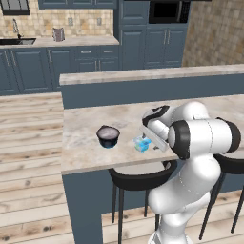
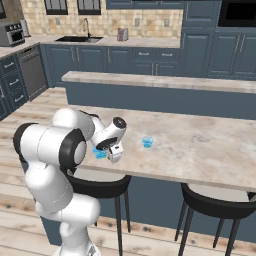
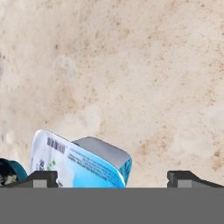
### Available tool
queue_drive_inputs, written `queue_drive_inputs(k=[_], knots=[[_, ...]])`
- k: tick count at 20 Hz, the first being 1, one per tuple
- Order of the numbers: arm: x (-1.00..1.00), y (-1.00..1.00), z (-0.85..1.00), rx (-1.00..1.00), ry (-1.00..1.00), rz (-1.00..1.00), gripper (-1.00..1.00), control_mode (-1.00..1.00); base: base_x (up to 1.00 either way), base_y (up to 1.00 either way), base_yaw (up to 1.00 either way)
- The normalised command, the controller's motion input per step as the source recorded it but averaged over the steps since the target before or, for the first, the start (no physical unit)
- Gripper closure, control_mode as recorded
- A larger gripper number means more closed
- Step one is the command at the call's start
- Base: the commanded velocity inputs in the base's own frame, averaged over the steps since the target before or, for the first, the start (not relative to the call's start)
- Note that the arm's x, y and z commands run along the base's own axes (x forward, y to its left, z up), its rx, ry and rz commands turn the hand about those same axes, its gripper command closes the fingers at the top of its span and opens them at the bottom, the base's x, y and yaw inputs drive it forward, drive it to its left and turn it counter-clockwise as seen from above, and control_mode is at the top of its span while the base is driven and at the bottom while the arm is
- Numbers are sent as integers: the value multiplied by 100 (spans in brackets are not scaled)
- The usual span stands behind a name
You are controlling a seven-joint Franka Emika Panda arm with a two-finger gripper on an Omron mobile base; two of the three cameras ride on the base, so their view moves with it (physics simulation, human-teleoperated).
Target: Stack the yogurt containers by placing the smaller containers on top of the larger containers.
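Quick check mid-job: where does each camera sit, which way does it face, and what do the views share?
Left base view: behind-left, facing the counter; arm at lower right; dark tub.
Right base view: behind-right, same counter; arm at lower left.
Hand view: looks down along the open pincer.
Shared: the light-blue cup under the hand.

**Cup by the left finger, fingers spread**

A mottled beige worktop [image 3: 131, 65] runs across the picture. At about 7 o'clock lies a light-blue cup [image 3: 81, 164], tilted, its white label with a barcode facing up and a grey side turned toward 1 o'clock. At the left edge, near 8 o'clock, a sliver of a dark tub [image 3: 8, 172] with a teal rim peeks in, just beside the cup. Two dark fingers [image 3: 186, 178] stand wide apart at the bottom; the left one overlaps the cup's lower edge.
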Motion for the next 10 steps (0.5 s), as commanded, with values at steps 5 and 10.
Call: queue_drive_inputs(k=[5,10], knots=[[6,1,0,0,0,0,-100,-100,0,0,0],[1,1,0,0,0,-1,-100,-100,0,0,0]])
